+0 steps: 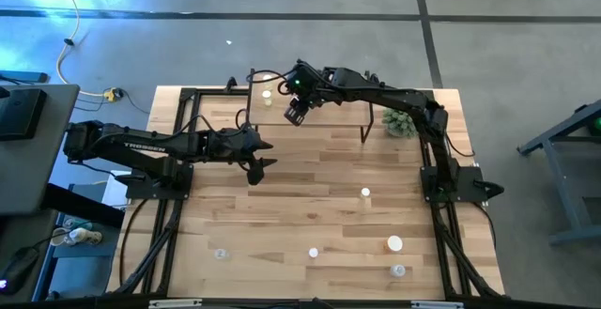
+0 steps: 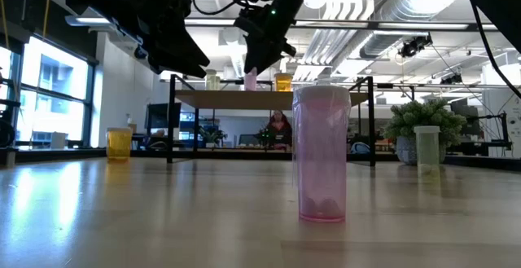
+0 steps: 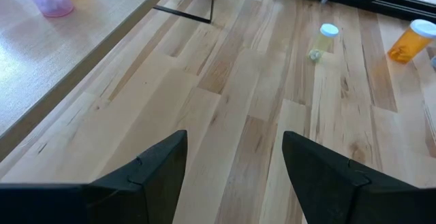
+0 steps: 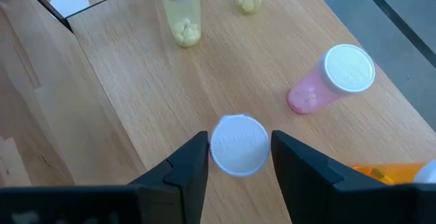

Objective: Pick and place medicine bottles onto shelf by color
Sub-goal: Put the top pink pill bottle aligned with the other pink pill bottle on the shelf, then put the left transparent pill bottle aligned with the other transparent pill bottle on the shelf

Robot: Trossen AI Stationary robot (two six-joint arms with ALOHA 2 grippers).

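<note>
Up at the far edge of the tabletop (image 1: 282,206), the right tool (image 4: 238,157) hangs over the shelf (image 4: 122,94), its two fingers set on either side of a white-capped bottle (image 4: 238,144) and grasping it at the cap. In the low view that same bottle shows as pink (image 2: 251,79), held at the level of the shelf board. Around it on the shelf stand a pink bottle (image 4: 332,80) just beside the tool, two yellowish bottles (image 4: 181,9) farther along, and an orange bottle (image 4: 388,173) at the near edge of the right wrist view.

The left tool (image 3: 233,166) is released, fingers spread wide, hovering above bare wood near the middle of the tabletop, well apart from any bottle. Ahead of it a pale bottle (image 3: 322,40) and an orange one (image 3: 412,40) stand on the tabletop.

Several more white-capped bottles stand scattered across the near half of the tabletop (image 1: 394,244), far from both tools. A small green plant (image 1: 399,121) sits by the right arm's base.
</note>
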